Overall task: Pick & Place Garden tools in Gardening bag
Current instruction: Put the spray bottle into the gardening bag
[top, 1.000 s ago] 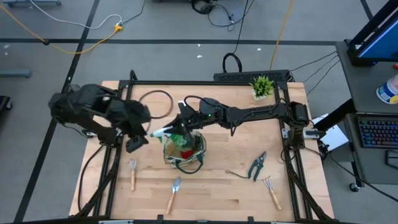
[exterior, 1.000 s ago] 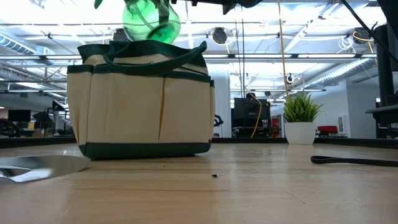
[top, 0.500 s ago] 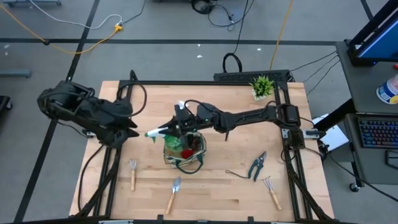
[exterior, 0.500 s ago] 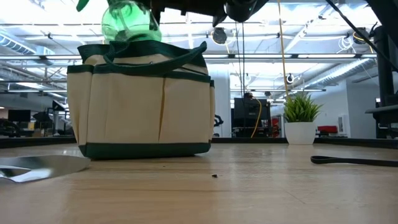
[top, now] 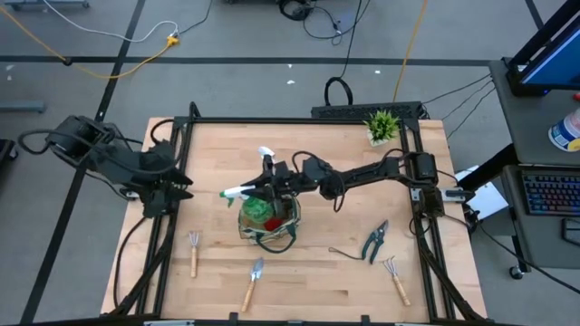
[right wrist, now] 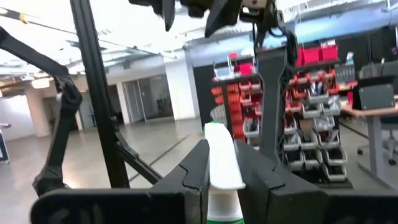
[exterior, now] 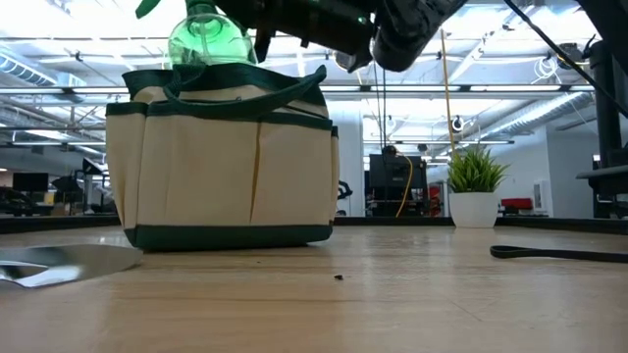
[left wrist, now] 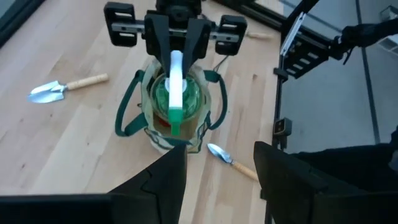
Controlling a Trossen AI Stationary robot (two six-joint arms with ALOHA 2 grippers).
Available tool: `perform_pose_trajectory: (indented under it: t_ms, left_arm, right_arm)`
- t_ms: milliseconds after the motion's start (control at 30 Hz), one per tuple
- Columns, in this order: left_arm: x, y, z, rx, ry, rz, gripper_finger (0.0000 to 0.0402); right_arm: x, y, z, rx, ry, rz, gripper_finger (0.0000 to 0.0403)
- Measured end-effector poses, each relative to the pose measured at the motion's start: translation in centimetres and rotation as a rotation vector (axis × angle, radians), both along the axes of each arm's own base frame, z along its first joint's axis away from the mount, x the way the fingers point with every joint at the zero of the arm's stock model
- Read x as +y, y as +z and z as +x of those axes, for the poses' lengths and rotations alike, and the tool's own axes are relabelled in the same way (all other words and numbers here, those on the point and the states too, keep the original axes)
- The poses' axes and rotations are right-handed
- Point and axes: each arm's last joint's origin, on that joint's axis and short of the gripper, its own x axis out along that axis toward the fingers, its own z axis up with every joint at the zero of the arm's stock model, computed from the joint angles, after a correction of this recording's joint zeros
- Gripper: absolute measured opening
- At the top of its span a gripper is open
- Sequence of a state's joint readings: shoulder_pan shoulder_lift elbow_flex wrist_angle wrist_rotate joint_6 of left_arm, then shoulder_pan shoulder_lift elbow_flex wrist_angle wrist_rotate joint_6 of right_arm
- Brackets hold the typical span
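The right gripper (top: 269, 184) hung over the middle of the table, its fingers clamped on the white nozzle head of the translucent green plastic spray bottle (top: 257, 205). The bottle's round body sat low in the mouth of the beige fabric gardening bag with dark green trim (top: 292, 221), while the nozzle tip stuck out past the rim toward nine o'clock. From table height the bottle's shoulder (exterior: 209, 39) showed above the green loop handles, so I judged it only partly in.

To finish the step well, the arm needed to go down straight, keeping the bottle upright and clear of the loop handles, and let go only once the body rested inside. The soft walls could fold or the bag could tip if the bottle dragged on the rim; a release too high risked it toppling out.

The left gripper (top: 170, 186) waited at the table's nine o'clock edge, fingers apart and empty.

On the table at six o'clock of the bag lay a wooden-handled metal trowel (top: 255, 277), with a wooden-handled fork-rake (top: 193, 251) toward seven. The teal-handled pruning shears (top: 374, 241) lay at four, and a second wooden-handled fork-rake (top: 394, 276) lay near the five o'clock corner.
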State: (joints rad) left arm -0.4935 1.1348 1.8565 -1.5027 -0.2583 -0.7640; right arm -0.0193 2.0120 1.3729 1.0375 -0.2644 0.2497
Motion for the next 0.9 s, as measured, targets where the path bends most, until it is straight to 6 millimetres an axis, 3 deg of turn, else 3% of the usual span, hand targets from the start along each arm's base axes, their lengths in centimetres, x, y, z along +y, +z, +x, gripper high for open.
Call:
perform_pose_trajectory:
  t_ms: [367,633,900]
  left_arm:
    - [-0.4,0.3,0.4,-0.040,-0.005,-0.013,0.0191]
    - [-0.4,0.4,0.4,-0.059,-0.005,-0.021,0.0191]
    - [-0.4,0.4,0.4,-0.055,-0.004,-0.029,0.0191]
  right_arm:
    - [1.1,-0.3,-0.4,-0.042,0.012,-0.035,0.0045]
    - [1.5,-3.4,0.6,-0.099,0.040,0.024,0.0045]
    - [1.4,-3.7,0.7,-0.086,0.029,-0.004,0.0045]
